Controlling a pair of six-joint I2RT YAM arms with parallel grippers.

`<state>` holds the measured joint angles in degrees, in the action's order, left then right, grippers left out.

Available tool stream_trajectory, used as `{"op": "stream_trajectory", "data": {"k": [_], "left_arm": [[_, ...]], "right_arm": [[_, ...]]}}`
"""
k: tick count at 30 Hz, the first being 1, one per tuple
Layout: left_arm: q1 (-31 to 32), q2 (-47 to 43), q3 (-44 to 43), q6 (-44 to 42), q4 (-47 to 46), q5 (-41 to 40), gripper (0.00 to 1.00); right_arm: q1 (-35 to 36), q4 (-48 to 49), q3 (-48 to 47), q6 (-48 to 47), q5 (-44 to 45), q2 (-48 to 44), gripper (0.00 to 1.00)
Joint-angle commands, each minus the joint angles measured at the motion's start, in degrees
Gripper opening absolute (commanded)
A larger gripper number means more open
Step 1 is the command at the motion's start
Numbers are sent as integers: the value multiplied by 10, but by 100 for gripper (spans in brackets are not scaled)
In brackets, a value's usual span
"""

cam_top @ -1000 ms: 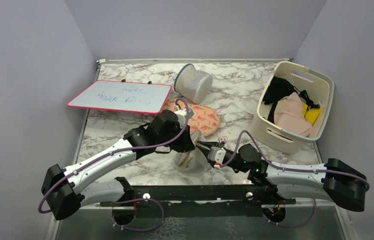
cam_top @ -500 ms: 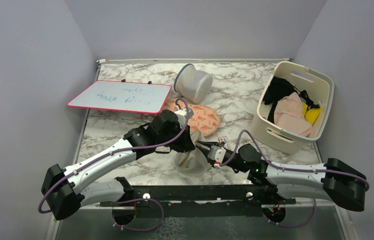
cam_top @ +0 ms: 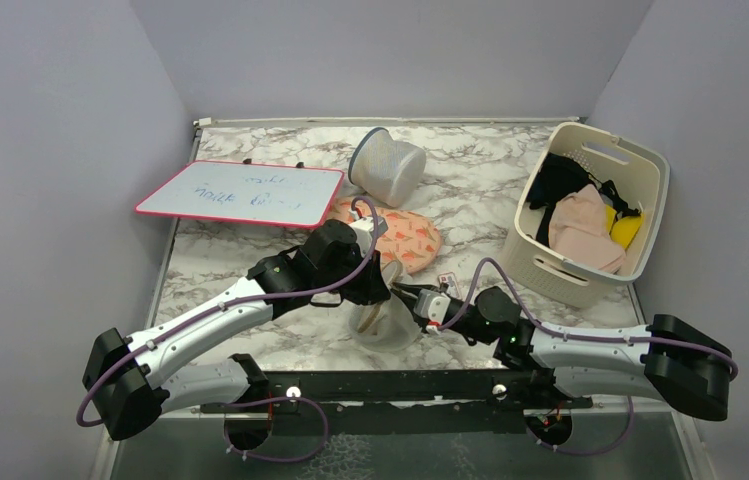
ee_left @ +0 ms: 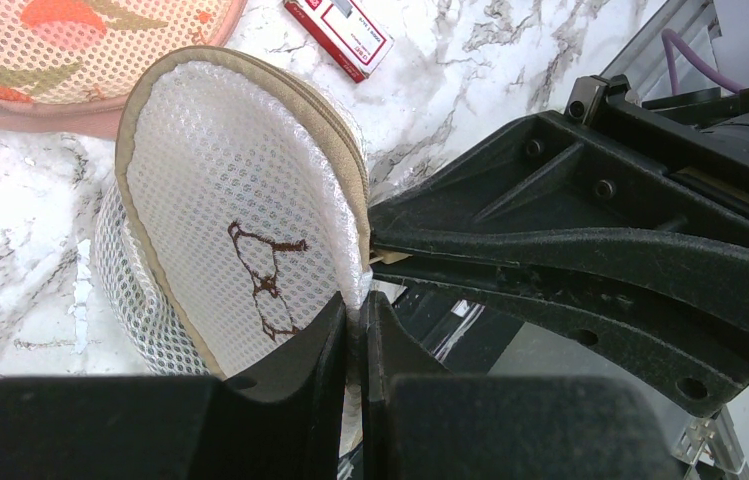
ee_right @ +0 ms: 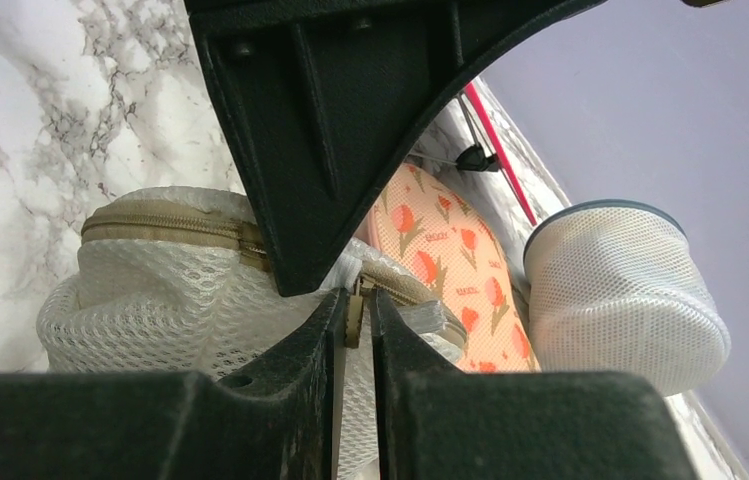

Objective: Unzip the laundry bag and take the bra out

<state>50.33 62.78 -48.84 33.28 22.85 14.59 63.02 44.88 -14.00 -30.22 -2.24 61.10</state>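
L gripper (ee_left: 354, 303) squeezed together on the mesh edge of the laundry bag (ee_left: 240, 180); R gripper (ee_right: 354, 300) slightly open around its zip tab (ee_right: 354, 322), tips nearly touching; bag's propped on edge, lower centre of top view, just below the orange-print pouch (cam_top: 405, 238), btw both arms.

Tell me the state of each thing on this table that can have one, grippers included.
laundry bag: stood on edge, zip shut where it shows.
left gripper: shut on the bag's mesh rim.
right gripper: slightly open around the zip tab.
mesh cylinder: tipped on its side.
basket: upright, holding clothes.
whiteboard: written on.
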Motion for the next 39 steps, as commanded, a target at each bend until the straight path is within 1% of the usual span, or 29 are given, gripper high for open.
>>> {"op": "stream_trajectory", "data": {"k": [1, 7, 9, 10, 11, 14, 16, 18, 20, 24, 26, 28, 30, 35, 39], "left_arm": [[1, -4, -3, -3, 12, 19, 0], [1, -4, -5, -4, 12, 20, 0], [2, -4, -4, -5, 12, 19, 0], [2, -5, -3, -5, 12, 19, 0], [2, -5, -2, -6, 12, 18, 0], [2, -5, -2, -23, 16, 10, 0], [2, -4, -6, -48, 25, -2, 0], [2, -4, -11, -82, 30, -16, 0], [2, -5, -17, -125, 35, -31, 0], [2, -7, -35, -244, 40, -40, 0], [1, -11, -42, -310, 43, -38, 0], [2, -20, -48, -369, 45, -40, 0], [3, -29, -53, -424, 44, -40, 0], [3, -56, -56, -543, 37, -21, 0], [3, -81, -22, -582, 7, 4, 0]], "right_arm": [[0, 1, -15, 8, 32, 3, 14], [0, 0, -19, 11, 35, 11, 14], [0, -5, -24, 14, 37, 12, 10], [0, -11, -26, 16, 39, 12, 3], [0, -18, -30, 20, 42, 11, 1], [0, -56, -43, 36, 42, -1, 1], [-1, -104, -57, 72, 44, -14, 1], [0, -164, -77, 126, 55, -29, 1], [0, -216, -98, 199, 87, -37, 1], [-1, -333, -148, 319, 170, -51, 1], [-1, -394, -174, 365, 187, -55, 1], [-1, -458, -204, 378, 161, -53, 1], [-1, -496, -218, 385, 125, -53, 1], [-1, -506, -226, 423, 68, -51, 1], [-1, -528, -247, 452, 68, -30, 1]]}}
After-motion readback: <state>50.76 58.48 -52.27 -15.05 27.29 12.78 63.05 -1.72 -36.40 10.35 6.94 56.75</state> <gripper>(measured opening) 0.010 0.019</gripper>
